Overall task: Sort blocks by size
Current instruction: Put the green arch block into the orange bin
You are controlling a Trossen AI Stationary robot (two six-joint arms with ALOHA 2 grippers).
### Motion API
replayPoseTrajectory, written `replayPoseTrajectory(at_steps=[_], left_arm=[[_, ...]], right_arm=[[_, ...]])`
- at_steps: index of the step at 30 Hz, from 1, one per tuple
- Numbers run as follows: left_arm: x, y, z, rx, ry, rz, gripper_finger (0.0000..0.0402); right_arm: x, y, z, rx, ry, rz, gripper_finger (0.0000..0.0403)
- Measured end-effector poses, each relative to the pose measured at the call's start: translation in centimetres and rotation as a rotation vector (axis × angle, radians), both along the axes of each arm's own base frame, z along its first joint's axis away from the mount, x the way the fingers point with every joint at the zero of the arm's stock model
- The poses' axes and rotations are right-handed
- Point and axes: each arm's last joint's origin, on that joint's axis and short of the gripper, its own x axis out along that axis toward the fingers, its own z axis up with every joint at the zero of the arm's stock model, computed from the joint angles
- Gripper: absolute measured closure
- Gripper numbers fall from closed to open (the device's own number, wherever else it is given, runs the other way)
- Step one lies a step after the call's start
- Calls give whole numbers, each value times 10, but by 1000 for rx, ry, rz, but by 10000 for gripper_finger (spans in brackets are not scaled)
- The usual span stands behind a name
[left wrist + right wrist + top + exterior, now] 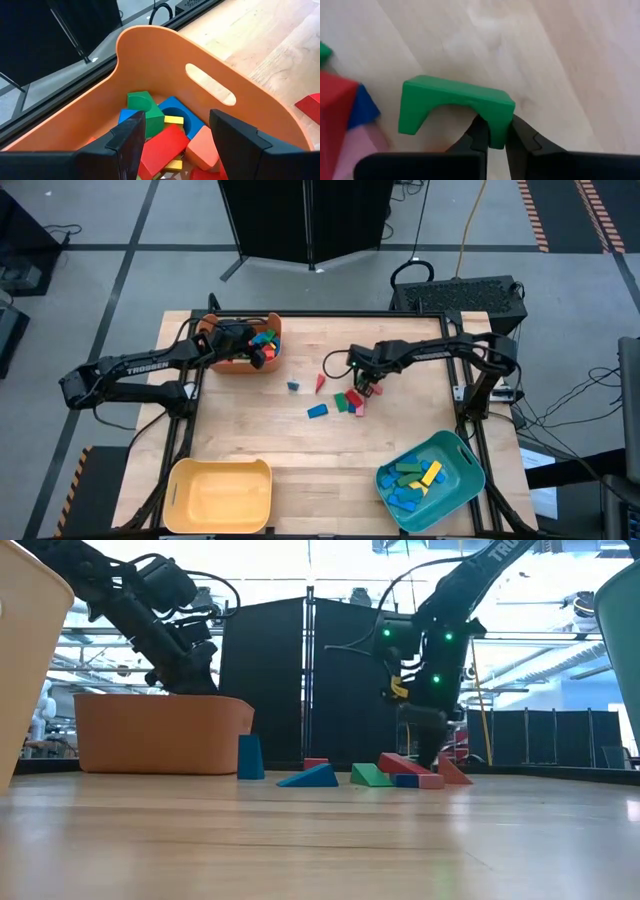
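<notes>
right pincer (494, 131) clenched on green arch (455, 102), wrist-only | left pincer (172, 132) released over orange bin (150, 45)

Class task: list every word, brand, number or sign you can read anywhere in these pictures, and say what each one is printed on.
"TROSSEN": white letters on the left arm, read in the high view.
"TR...": cut-off white letters on the right arm, at the low view's top edge.
White lettering on the right arm's link in the high view: too small to read.
The blocks, the orange bin, the yellow bin and the teal bin: no text visible.
</notes>
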Motion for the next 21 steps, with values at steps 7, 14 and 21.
replayPoseTrajectory(at_steps=[7,14,21], left_arm=[[3,-5,0,-50,-36,-62,180],[11,-14,3,-105,-116,-160,180],[18,-22,6,-122,-165,-191,180]], right_arm=[[12,6,3,-130,-70,54,368],[30,23,12,-402,-117,199,375],[48,45,27,-711,-150,280,373]])
